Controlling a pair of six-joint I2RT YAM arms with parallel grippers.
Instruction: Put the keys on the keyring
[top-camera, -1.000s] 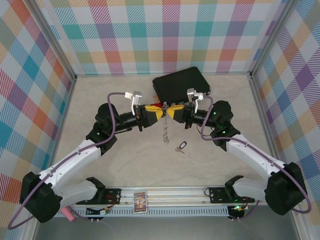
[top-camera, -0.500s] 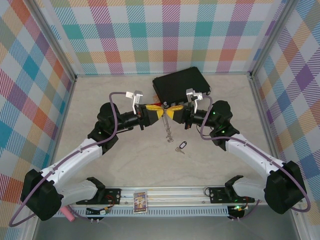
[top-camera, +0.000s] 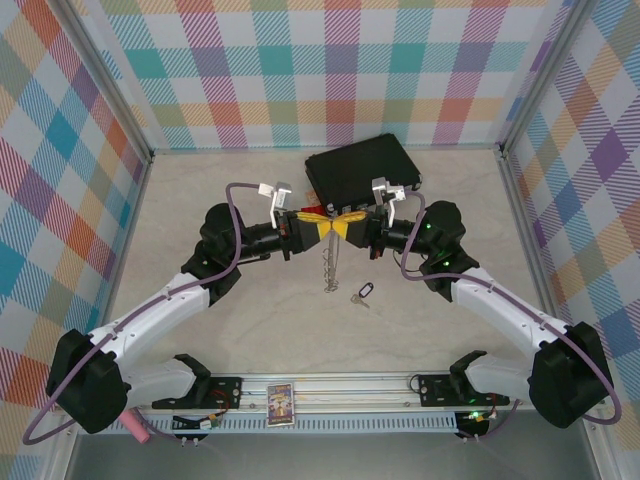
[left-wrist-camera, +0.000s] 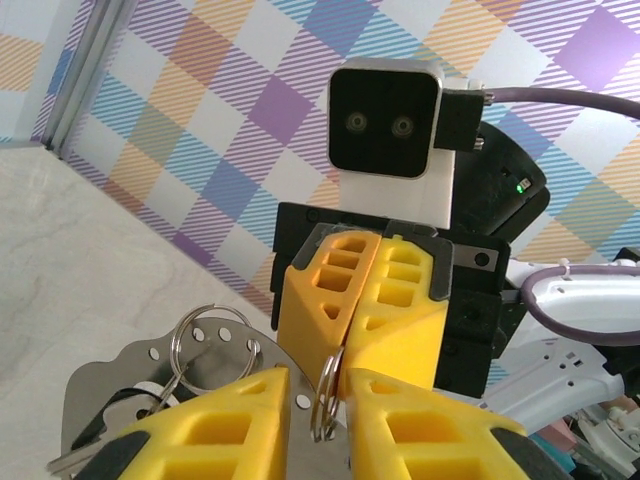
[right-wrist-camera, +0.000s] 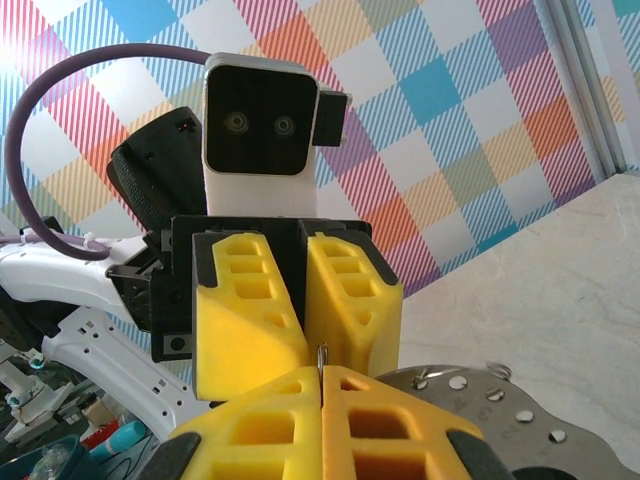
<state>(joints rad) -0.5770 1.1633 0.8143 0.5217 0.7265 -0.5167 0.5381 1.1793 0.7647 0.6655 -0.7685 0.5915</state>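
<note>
From above, the keyring (top-camera: 330, 262) hangs edge-on under the meeting fingertips, too small to make out what hangs on it. The case's (top-camera: 350, 168) near edge is partly hidden behind the right gripper. At the left wrist, the bottom edge cuts off the keyring and the left gripper's (left-wrist-camera: 315, 388) fingers. A small ring (left-wrist-camera: 318, 410) sits in their gap, contact unclear. At the right wrist, the right gripper's (right-wrist-camera: 322, 378) pads hide all but a sliver of it.
</note>
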